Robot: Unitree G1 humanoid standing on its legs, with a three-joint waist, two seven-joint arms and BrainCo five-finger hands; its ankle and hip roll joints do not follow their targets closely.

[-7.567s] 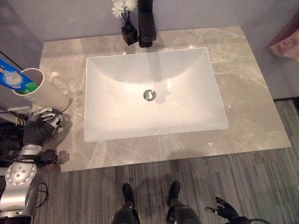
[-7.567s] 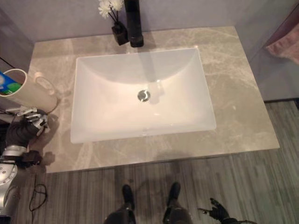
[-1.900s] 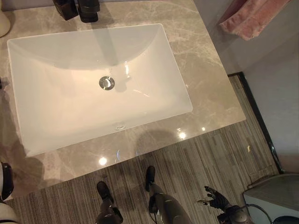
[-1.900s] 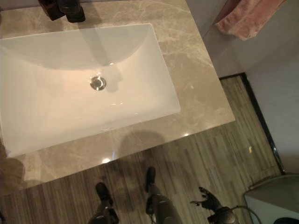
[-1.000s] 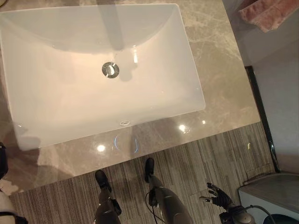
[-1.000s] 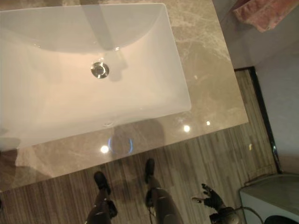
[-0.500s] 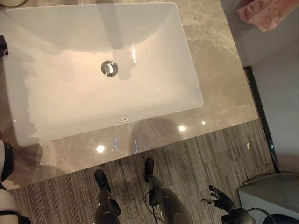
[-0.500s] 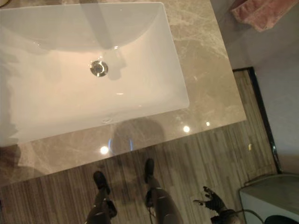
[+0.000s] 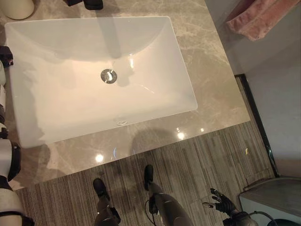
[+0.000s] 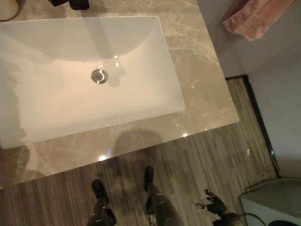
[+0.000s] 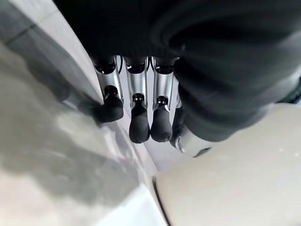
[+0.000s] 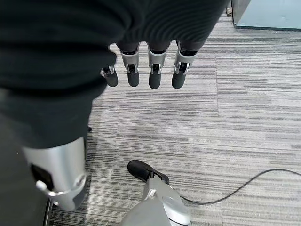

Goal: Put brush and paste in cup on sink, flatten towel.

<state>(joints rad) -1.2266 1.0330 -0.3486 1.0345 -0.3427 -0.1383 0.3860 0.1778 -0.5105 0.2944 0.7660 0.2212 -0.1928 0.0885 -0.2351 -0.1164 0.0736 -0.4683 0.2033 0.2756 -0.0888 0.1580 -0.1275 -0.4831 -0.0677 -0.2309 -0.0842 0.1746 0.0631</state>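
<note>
Left eye view: cream cup (image 9: 18, 8) stood at the far left corner of the grey marble counter (image 9: 214, 89), cut off by the frame edge; its contents could not be seen. Pink towel (image 9: 256, 19) hung in bunched folds at the far right, beyond the counter's right end and well apart from the cup.

White rectangular sink (image 9: 61, 117) lay between them, sunk in the counter, with a round metal drain (image 9: 108, 76) near its middle. Base of a black faucet (image 9: 93, 4) sat behind the sink's far rim, right of the cup.

Left hand (image 11: 141, 113), seen in the left wrist view, hovered at the counter's left end just beside the cup's pale wall, fingers curled nearly shut, holding nothing.

Right hand (image 9: 221, 203) hung low at the near right, over the striped grey floor (image 9: 221, 155) and well clear of the counter, fingers loosely spread and empty.
</note>
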